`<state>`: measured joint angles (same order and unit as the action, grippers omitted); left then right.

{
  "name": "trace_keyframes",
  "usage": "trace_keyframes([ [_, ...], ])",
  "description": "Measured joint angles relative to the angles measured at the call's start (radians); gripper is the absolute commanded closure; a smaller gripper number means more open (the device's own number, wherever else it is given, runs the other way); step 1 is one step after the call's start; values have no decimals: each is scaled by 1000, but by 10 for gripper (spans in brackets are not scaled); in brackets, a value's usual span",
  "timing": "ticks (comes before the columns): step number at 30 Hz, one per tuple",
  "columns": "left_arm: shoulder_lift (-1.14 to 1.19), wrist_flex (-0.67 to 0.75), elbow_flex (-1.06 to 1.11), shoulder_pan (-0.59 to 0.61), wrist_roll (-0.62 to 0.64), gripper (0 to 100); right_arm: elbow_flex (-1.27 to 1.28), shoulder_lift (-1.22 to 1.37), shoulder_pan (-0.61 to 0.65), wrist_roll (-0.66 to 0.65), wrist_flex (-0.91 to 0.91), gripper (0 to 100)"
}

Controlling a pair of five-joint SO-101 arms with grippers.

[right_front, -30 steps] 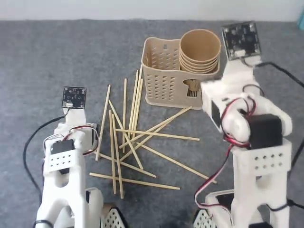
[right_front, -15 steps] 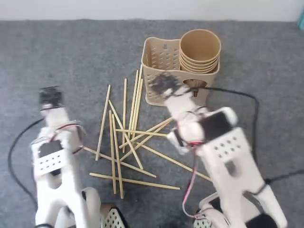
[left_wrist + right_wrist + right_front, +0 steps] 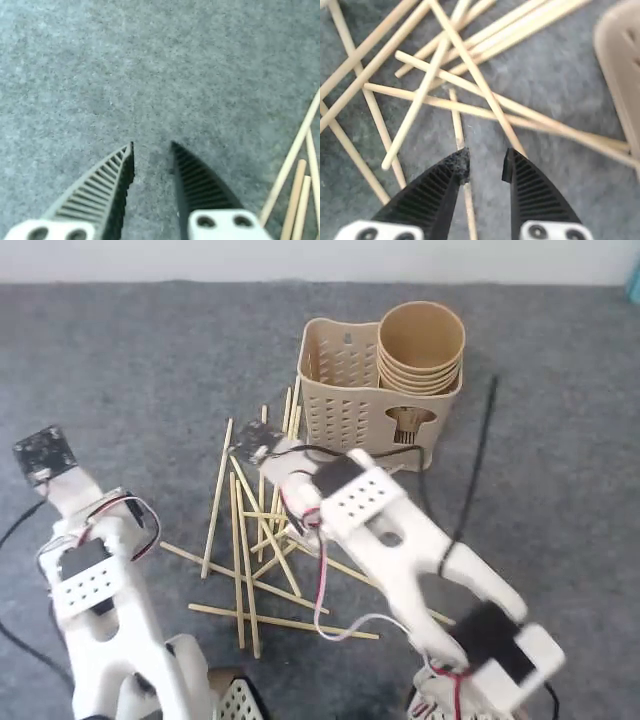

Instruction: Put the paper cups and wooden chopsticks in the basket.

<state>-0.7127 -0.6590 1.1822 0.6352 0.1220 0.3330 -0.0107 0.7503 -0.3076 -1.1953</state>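
Note:
Several wooden chopsticks [image 3: 250, 540] lie crossed in a loose pile on the grey carpet. A stack of paper cups [image 3: 421, 345] stands in the right half of the beige basket [image 3: 345, 400]. My right arm [image 3: 355, 505] stretches low over the pile. In the right wrist view my right gripper [image 3: 485, 162] is open just above the crossed chopsticks [image 3: 470, 80], with nothing between its fingers. My left arm [image 3: 90, 575] is at the far left of the table. My left gripper [image 3: 151, 147] hangs slightly open over bare carpet, with a few chopstick ends [image 3: 295, 165] off to its side.
The basket's left compartment [image 3: 335, 355] holds nothing. A corner of the basket [image 3: 622, 65] shows past the right gripper. A black cable [image 3: 480, 455] runs over the carpet to the right of the basket. Bare carpet spreads to the left and behind.
My right arm swung from beside the basket leftward and down over the chopstick pile. My left arm shifted left, away from the pile.

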Motion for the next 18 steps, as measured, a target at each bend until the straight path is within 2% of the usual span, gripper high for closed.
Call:
trace_keyframes([
  [7, 0, 3, 0, 2, 9, 827, -175, 207, 9, -40, -3, 861],
  [18, 69, 37, -48, 5, 9, 827, -299, 324, 49, -74, -8, 861],
])
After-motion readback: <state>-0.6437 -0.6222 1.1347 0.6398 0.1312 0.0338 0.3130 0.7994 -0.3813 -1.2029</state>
